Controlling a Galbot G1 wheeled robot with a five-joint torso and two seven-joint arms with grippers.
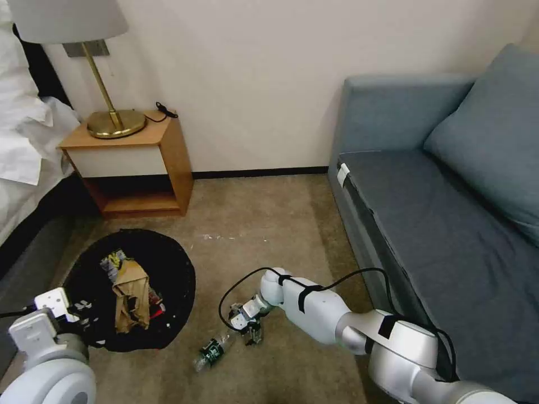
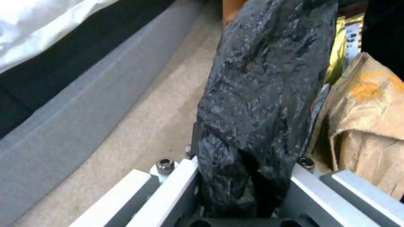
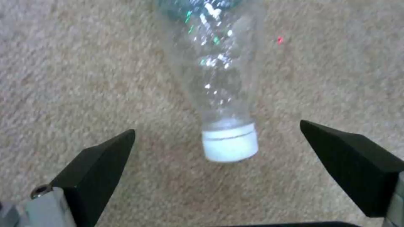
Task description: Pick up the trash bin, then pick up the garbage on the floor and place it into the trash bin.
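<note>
Our left gripper (image 1: 84,314) is clamped on the near rim of the bin (image 1: 174,280), which sits low at our left, beside the bed base. In the left wrist view the black liner (image 2: 252,104) is pinched between the two metal fingers (image 2: 176,186), bunched up and running away from the camera. Inside the bin we see the tan paper (image 1: 132,297), a yellow-silver wrapper (image 1: 115,261) behind it, and a bit of red-and-white wrapper (image 1: 156,306) at its side. In the left wrist view the paper (image 2: 370,126) lies just beside the pinched liner, with the gold edge of the wrapper (image 2: 339,47) beyond it.

Our right arm reaches down across the carpet (image 1: 252,224) in front of the sofa (image 1: 449,224). Our right gripper (image 1: 254,336) is low over the floor, just beside the bottle (image 1: 212,350), which lies on its side on the carpet, to the right of the bin and clear of it. In the right wrist view the black fingers (image 3: 97,170) are spread wide, one on each side of the frame, and the bottle (image 3: 219,85) lies between their lines with its white cap (image 3: 229,146) pointing toward the gripper (image 3: 219,157). Neither finger touches the bottle; carpet shows on both sides of the cap.

A nightstand (image 1: 135,163) with a brass lamp (image 1: 112,118) stands against the wall behind the bin.
</note>
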